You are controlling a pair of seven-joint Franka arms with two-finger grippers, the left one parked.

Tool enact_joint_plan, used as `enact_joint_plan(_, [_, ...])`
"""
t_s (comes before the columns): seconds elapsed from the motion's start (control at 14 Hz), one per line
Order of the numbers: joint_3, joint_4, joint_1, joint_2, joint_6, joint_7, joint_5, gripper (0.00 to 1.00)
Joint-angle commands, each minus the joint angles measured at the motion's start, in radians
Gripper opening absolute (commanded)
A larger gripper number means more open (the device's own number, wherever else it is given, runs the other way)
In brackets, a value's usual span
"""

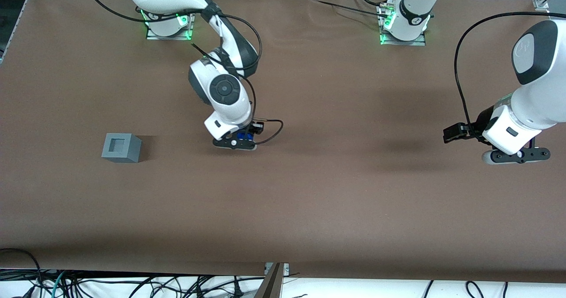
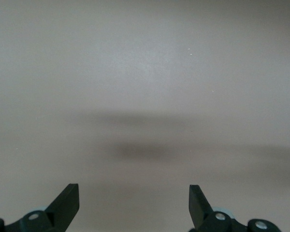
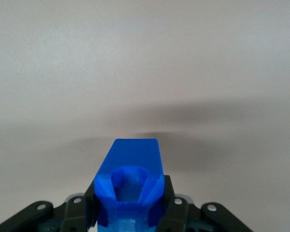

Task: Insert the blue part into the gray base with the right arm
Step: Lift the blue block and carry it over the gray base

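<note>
The blue part (image 3: 130, 186) sits clamped between my right gripper's (image 3: 129, 205) black fingers (image 3: 171, 205), which press on both of its sides. In the front view the same gripper (image 1: 241, 139) hangs low over the brown table near its middle, with a bit of the blue part (image 1: 242, 135) showing under the wrist. The gray base (image 1: 121, 147) stands upright on the table with its square recess facing up. It lies well off sideways from the gripper, toward the working arm's end of the table, at about the same distance from the front camera.
The brown table (image 1: 336, 192) stretches around the gripper. A black cable (image 1: 269, 132) loops off the wrist beside the gripper. The arm bases (image 1: 168, 24) stand at the table's back edge. Cables lie below the front edge.
</note>
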Motion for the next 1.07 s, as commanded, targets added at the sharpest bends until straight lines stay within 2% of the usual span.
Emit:
enact_joint_plan(0.0, [0.005, -0.02, -0.044, -0.096, -0.098, -0.101, -0.002, 0.14])
enact_joint_plan(0.21, [-0.017, -0.02, -0.09, -0.168, -0.2, -0.222, -0.002, 0.14])
enact_joint_plan(0.36, [-0.087, -0.025, -0.09, -0.212, -0.252, -0.334, 0.015, 0.14])
enact_joint_plan(0.5, [-0.174, -0.037, -0.09, -0.252, -0.289, -0.452, 0.066, 0.14])
enact_joint_plan(0.79, [-0.314, -0.092, -0.09, -0.332, -0.301, -0.626, 0.07, 0.14])
enact_joint_plan(1.0, [-0.359, -0.103, -0.09, -0.372, -0.326, -0.678, 0.07, 0.14])
